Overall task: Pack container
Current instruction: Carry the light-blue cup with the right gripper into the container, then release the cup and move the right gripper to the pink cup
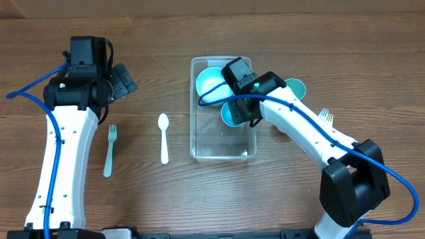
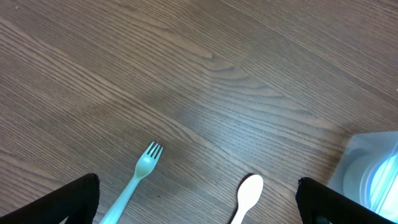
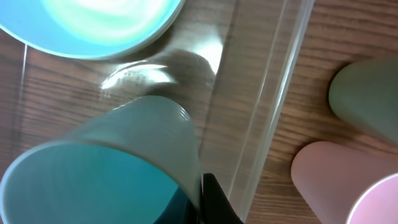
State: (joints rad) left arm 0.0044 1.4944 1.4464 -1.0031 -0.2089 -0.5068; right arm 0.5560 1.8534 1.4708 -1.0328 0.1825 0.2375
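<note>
Clear plastic container at frame centre holds a teal bowl. The right gripper pinches a teal cup inside it. The left gripper, upper left, has its fingers spread wide.

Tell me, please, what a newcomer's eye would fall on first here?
The clear rectangular plastic container at the table's centre stands out, a round teal bowl in its far end. The right arm's fingers pinch a teal plastic cup over it; a pale green fork and white spoon lie to its left.
</note>
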